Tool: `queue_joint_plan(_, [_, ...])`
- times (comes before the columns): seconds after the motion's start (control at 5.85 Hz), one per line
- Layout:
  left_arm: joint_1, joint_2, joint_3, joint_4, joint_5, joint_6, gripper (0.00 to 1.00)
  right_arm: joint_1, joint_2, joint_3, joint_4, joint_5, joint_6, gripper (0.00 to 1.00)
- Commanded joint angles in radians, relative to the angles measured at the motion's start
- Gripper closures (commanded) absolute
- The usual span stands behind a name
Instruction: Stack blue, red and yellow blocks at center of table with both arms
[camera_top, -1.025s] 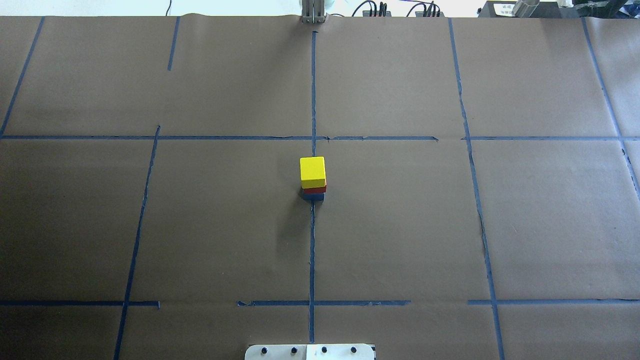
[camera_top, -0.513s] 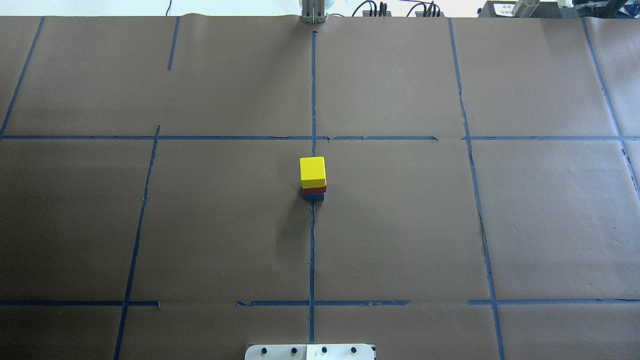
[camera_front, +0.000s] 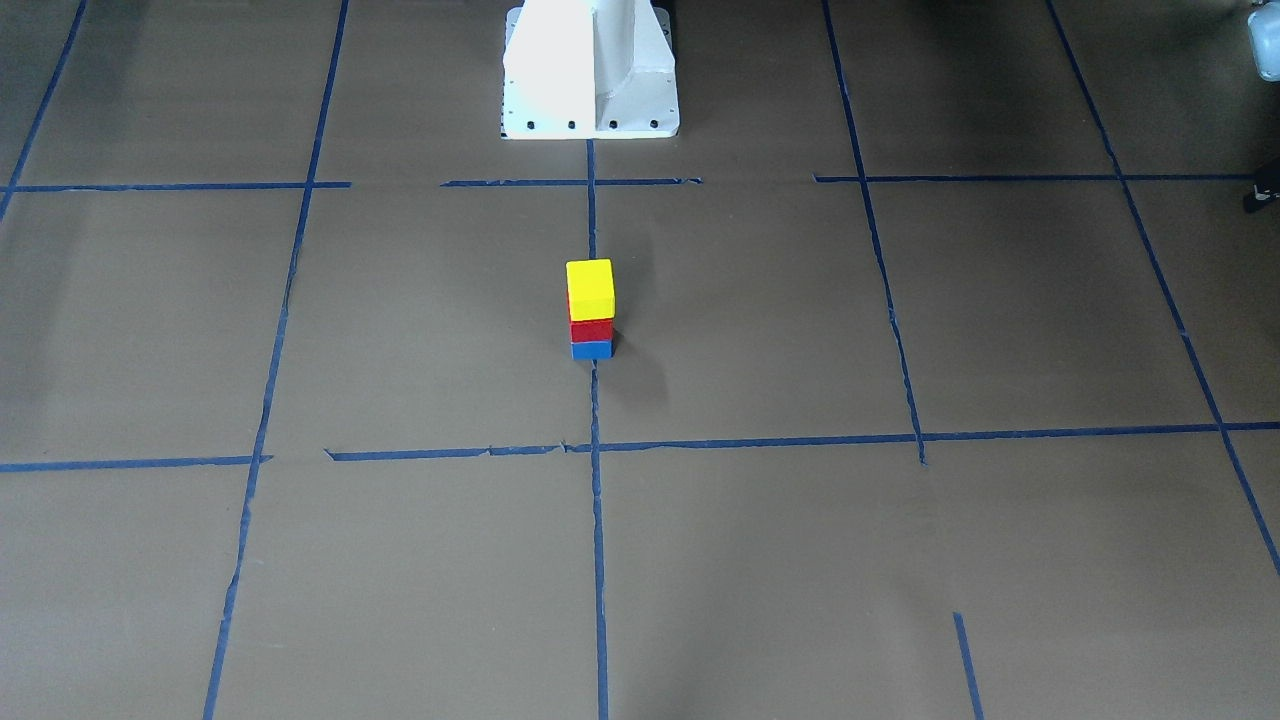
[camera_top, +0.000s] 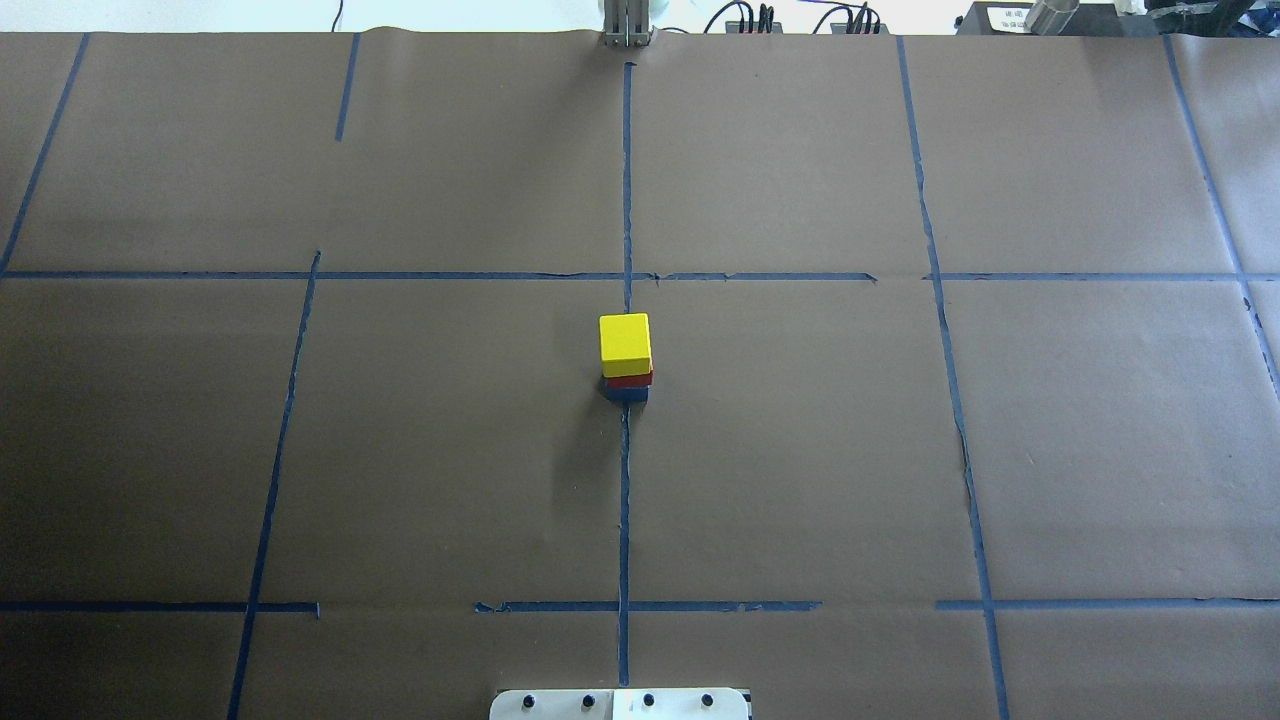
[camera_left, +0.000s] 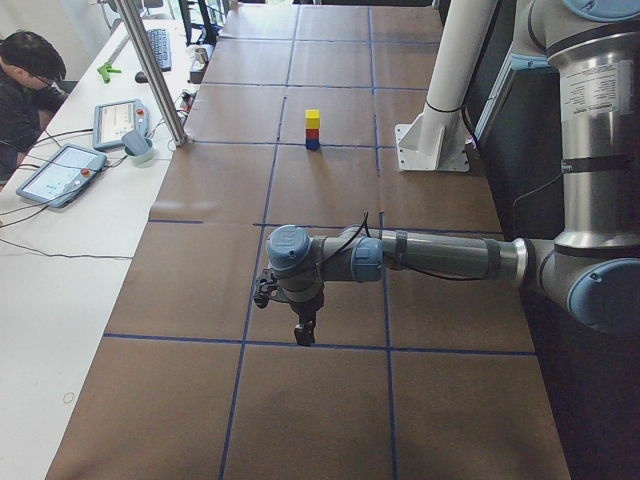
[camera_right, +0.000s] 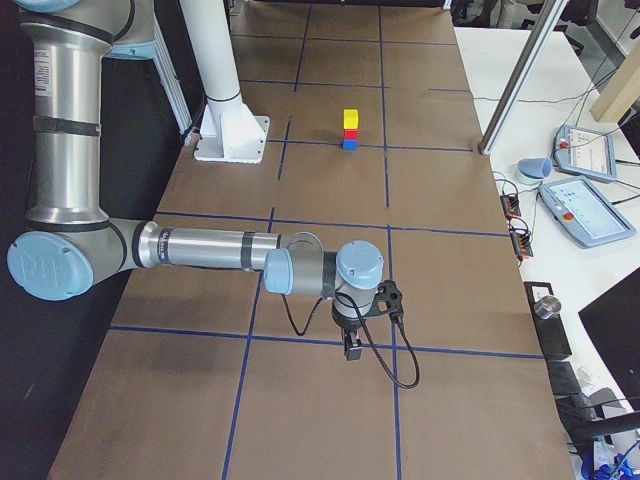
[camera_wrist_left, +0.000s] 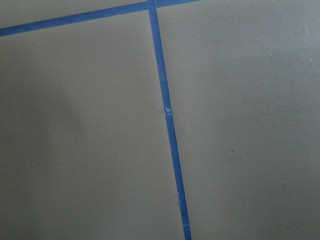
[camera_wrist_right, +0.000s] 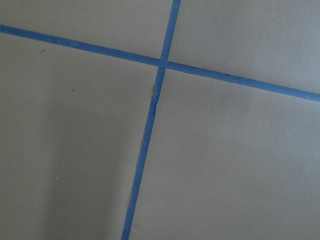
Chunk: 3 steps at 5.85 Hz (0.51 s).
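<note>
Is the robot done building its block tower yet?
Looks done: the yellow block sits on the red block, on the blue block, at the table middle. No block is in hand; the left claw and right claw hang over bare paper far from the tower. Nothing seems left.

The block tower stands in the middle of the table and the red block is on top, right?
Not quite. It does stand in the middle of the table, but the yellow block is on top; the red block is under it, on the blue block. The exterior front-facing view shows this.
</note>
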Motion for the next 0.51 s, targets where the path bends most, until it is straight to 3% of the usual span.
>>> queue_joint_plan(0.0, [-0.001, 0.005, 0.0, 0.002, -0.003, 0.0, 0.0, 0.0, -0.022, 0.001, 0.008, -0.012, 0.008, 0.0])
queue_joint_plan(0.34, [0.001, 0.005, 0.002, 0.004, -0.006, 0.0, 0.0, 0.002, -0.038, 0.02, 0.012, -0.018, -0.001, 0.0])
